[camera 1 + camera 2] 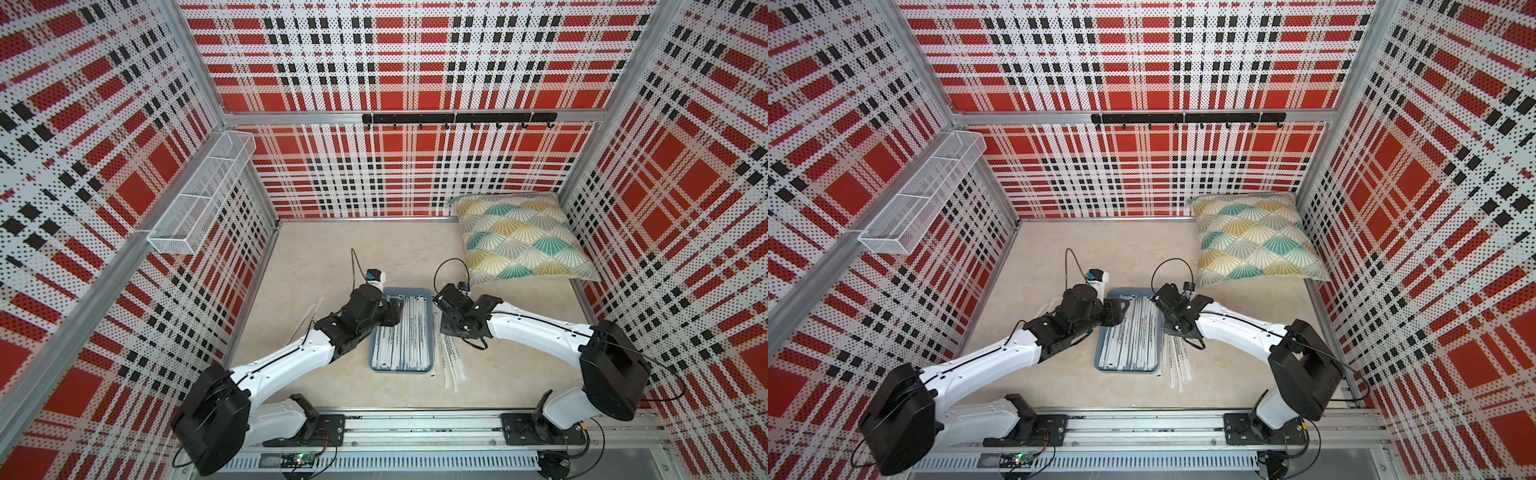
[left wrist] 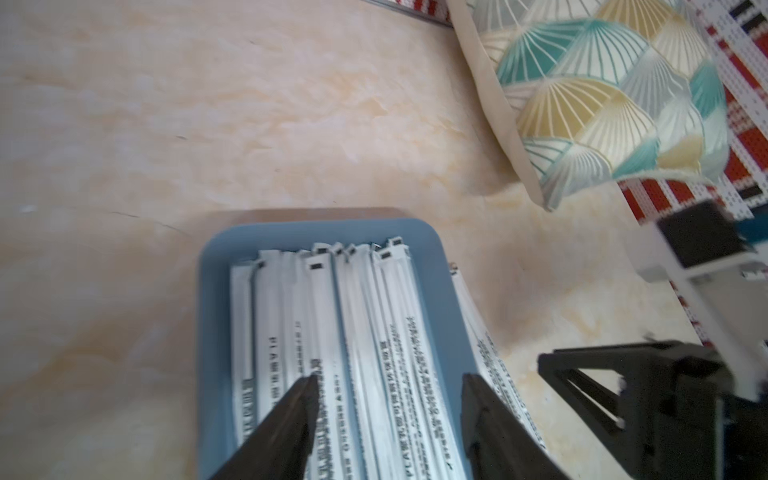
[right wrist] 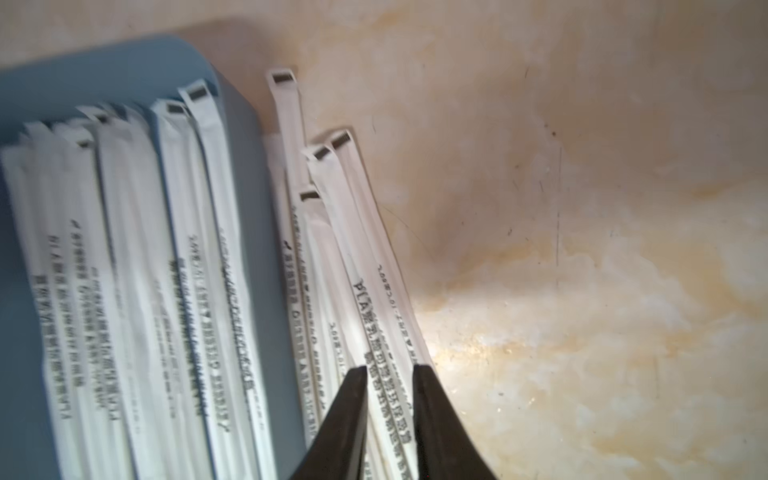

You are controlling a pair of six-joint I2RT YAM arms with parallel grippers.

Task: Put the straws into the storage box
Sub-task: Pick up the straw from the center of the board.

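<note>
One shallow slate-blue plastic storage box (image 1: 401, 370) sits mid-table on the beige marbled tabletop (image 1: 374, 249), between the two arms. It holds a layered stack of long white paper-wrapped straws (image 1: 409, 332) with black print, lying lengthwise. They overlap too much to count exactly.

Loose straws right of the box (image 3: 332, 249): at least five ends visible in the right wrist view, fanned just beside the box wall. Loose straws left of the box (image 1: 309, 316): at least two, partly under the left arm.

Left gripper (image 2: 390, 382): jaws spread wide over the straws in the box, nothing pinched.

Right gripper (image 3: 388, 374): jaws narrowly apart, straddling one loose straw outside the box. Can't tell if they actually pinch it.

Also one long white wire-mesh basket (image 1: 199, 199) on the left wall with three compartments, and one fan-patterned teal-and-yellow cushion (image 1: 519, 237) in the far right corner.
</note>
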